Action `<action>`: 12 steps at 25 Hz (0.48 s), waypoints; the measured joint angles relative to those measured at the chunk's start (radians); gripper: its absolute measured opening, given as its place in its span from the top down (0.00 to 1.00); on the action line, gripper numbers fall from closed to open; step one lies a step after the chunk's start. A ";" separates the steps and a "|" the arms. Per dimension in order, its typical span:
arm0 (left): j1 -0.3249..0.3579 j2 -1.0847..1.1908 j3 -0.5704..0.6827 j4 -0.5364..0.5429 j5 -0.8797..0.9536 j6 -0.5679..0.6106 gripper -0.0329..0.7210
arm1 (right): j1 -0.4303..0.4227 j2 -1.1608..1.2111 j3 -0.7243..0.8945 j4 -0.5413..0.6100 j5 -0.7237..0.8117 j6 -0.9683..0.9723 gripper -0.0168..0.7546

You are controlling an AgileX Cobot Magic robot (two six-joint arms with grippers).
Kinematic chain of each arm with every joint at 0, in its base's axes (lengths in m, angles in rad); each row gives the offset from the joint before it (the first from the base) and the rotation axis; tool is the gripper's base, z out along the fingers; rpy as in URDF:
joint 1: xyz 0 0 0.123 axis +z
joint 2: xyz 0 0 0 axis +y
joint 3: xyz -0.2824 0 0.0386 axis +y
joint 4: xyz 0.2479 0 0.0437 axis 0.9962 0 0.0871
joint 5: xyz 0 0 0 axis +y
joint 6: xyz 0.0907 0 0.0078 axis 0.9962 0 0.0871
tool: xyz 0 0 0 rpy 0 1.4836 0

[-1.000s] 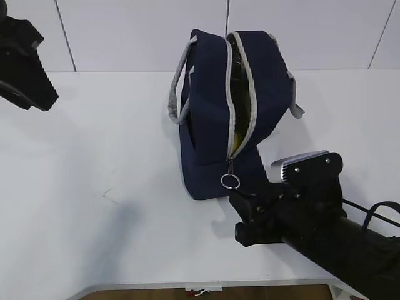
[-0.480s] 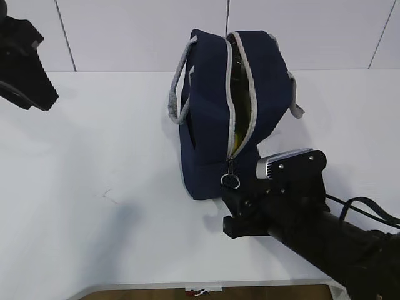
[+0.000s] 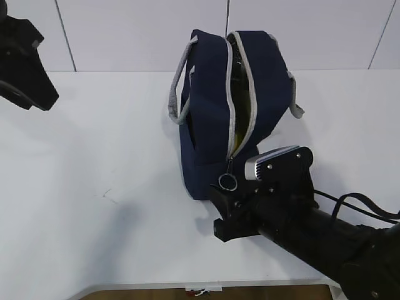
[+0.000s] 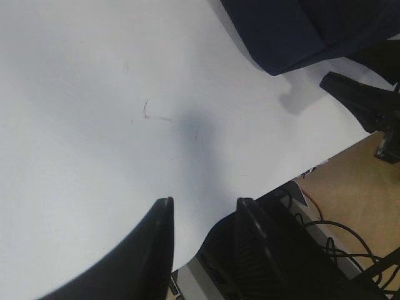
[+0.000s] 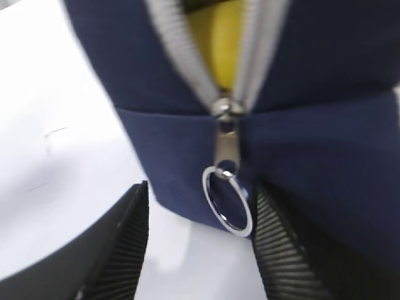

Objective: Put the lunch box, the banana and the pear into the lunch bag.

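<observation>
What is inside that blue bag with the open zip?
Through the gap in the lunch bag something yellow shows above the zipper pull. Whether it is banana or pear cannot be told; the fabric hides everything else inside.

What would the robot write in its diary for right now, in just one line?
stage: going for zipper ring | right hand: open, either side of ring pull | lunch bag: unzipped, something yellow inside | left hand: open, empty, above table

Navy-blue lunch bag (image 3: pixel 212 112) with grey zipper tape (image 5: pixel 178 50), grey webbing handles (image 3: pixel 178 87) and silver ring pull (image 5: pixel 228 203); yellow fruit (image 5: pixel 222 40) inside the gap; black ribbed gripper fingers (image 5: pixel 122 250); plain white table (image 3: pixel 94 156), faintly scuffed; white back wall (image 3: pixel 125 31)
</observation>
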 joint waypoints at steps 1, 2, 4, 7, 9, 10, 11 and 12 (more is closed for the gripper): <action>0.000 0.000 0.000 0.000 0.000 0.000 0.62 | 0.000 0.000 0.000 -0.009 0.002 0.000 0.42; 0.000 0.000 0.000 0.000 0.000 0.000 0.62 | 0.000 0.000 0.000 -0.014 0.002 0.000 0.42; 0.000 0.000 0.000 0.000 0.000 0.000 0.62 | 0.000 0.000 0.000 -0.016 0.002 -0.001 0.42; 0.000 0.000 0.000 0.000 0.000 0.000 0.62 | 0.000 0.000 0.000 -0.016 0.002 -0.001 0.42; 0.000 0.000 0.000 0.000 0.000 0.000 0.62 | 0.000 0.002 0.000 -0.016 0.002 -0.001 0.42; 0.000 0.000 0.000 0.000 0.000 0.000 0.62 | 0.000 0.002 0.000 -0.016 0.002 -0.001 0.42; 0.000 0.000 0.000 0.000 0.000 0.000 0.62 | 0.000 0.003 0.000 -0.016 0.002 -0.001 0.42; 0.000 0.000 0.000 0.000 0.000 0.000 0.62 | 0.000 0.003 0.000 -0.016 0.002 -0.001 0.42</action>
